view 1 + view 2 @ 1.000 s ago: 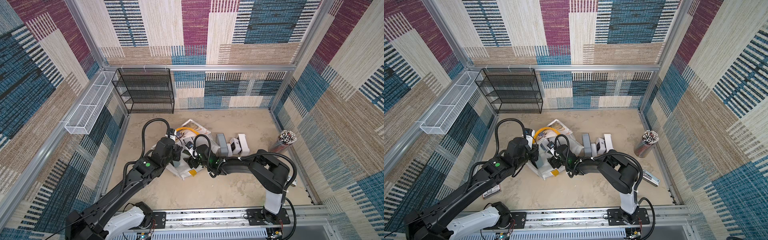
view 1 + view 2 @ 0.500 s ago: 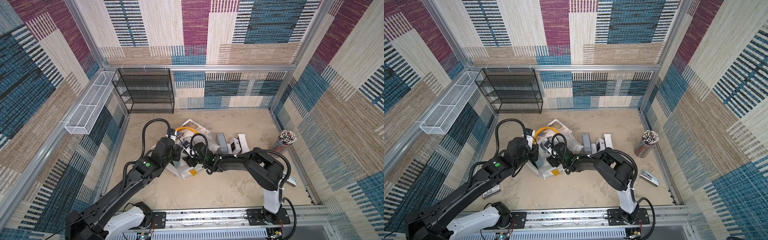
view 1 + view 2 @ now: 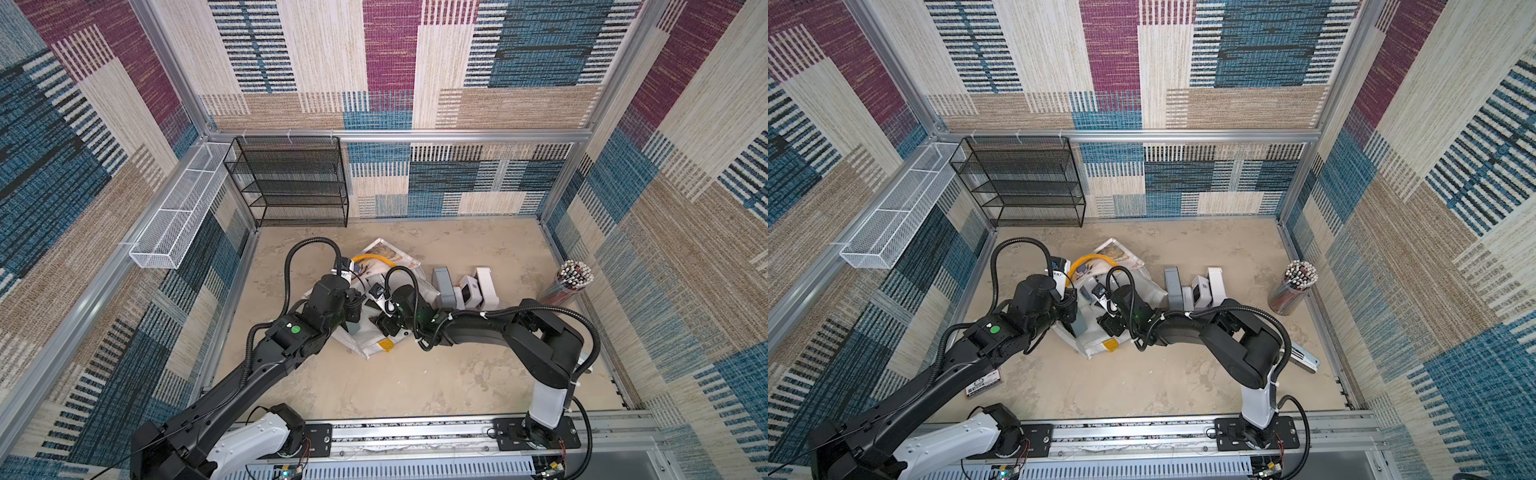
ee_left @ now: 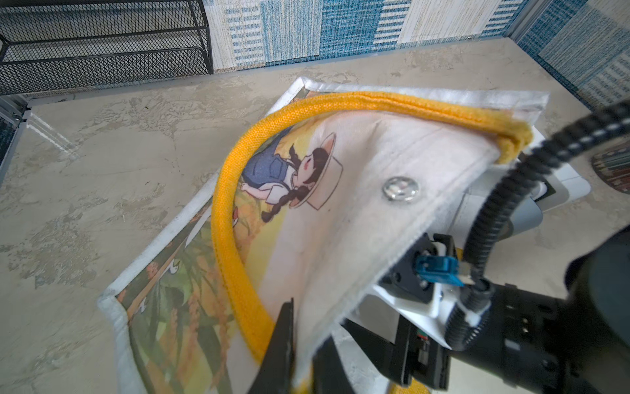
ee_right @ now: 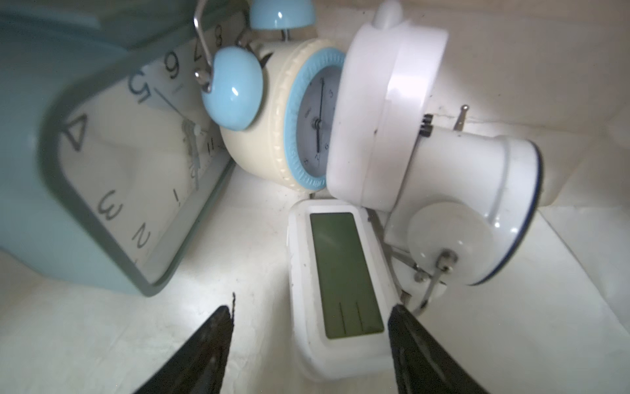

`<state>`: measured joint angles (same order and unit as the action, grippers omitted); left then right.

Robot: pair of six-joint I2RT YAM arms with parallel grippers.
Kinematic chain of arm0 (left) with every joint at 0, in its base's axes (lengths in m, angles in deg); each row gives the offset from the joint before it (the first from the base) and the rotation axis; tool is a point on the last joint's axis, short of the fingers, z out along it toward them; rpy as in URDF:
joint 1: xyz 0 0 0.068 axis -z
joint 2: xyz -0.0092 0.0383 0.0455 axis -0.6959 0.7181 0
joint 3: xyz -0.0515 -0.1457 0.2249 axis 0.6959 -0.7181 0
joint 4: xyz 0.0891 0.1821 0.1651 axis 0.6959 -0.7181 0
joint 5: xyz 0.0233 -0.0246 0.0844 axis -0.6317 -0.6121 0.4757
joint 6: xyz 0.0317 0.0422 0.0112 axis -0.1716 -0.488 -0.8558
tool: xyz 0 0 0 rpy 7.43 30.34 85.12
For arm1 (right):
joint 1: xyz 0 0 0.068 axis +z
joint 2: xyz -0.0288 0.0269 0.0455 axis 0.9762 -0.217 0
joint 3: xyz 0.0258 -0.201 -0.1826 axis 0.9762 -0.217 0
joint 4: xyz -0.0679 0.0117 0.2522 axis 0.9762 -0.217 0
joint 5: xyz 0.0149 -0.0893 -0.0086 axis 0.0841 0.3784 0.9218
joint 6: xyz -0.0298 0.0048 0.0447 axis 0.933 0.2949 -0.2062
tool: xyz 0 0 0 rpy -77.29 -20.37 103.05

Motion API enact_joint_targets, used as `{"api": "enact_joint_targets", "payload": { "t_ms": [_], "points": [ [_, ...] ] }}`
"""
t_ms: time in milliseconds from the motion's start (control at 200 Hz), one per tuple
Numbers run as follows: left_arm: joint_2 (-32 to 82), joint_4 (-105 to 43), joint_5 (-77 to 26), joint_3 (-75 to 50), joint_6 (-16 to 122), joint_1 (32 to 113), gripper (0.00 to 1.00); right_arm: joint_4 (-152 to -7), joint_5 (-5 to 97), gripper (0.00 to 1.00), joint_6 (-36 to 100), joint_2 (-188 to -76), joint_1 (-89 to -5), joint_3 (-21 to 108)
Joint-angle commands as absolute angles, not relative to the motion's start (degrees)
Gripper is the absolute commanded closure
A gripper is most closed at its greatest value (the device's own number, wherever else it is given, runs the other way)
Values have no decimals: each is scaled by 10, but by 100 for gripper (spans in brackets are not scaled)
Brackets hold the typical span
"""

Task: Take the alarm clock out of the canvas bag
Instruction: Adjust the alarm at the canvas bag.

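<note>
In both top views the canvas bag (image 3: 372, 343) (image 3: 1094, 347) is held up by its rim over the counter (image 3: 415, 386), with the left arm (image 3: 286, 345) and the right arm (image 3: 478, 332) reaching to it from either side.

In the left wrist view the left gripper (image 4: 303, 337) is pinching the bag's white rim, its jaws closed on the fabric just beside the yellow handle (image 4: 225, 191).

In the right wrist view, inside the bag, the right gripper (image 5: 312, 341) is standing wide open over a white digital alarm clock (image 5: 341, 273). A square blue alarm clock (image 5: 102, 170), a cream twin-bell alarm clock (image 5: 272, 136) and a white clock (image 5: 392, 119) are lying just behind it.
</note>
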<state>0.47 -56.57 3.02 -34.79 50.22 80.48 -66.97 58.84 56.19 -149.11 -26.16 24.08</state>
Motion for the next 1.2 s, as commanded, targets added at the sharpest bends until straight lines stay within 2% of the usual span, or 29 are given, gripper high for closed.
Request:
{"api": "enact_joint_targets", "payload": {
  "t_ms": [0,636,982,1122,1197],
  "points": [
    [5,-560,35,-344,499,805,100,-653,604,22,550,-1468,-261,234],
    [0,-563,34,-346,502,805,100,-697,607,19,575,-1536,-272,269],
    [0,-562,36,-347,502,804,100,-719,528,30,572,-1554,-271,294],
    [0,-560,37,-348,502,805,100,-731,528,31,583,-1553,-270,296],
    [0,-559,38,-348,502,805,100,-741,520,35,581,-1544,-270,295]
  ]
}}
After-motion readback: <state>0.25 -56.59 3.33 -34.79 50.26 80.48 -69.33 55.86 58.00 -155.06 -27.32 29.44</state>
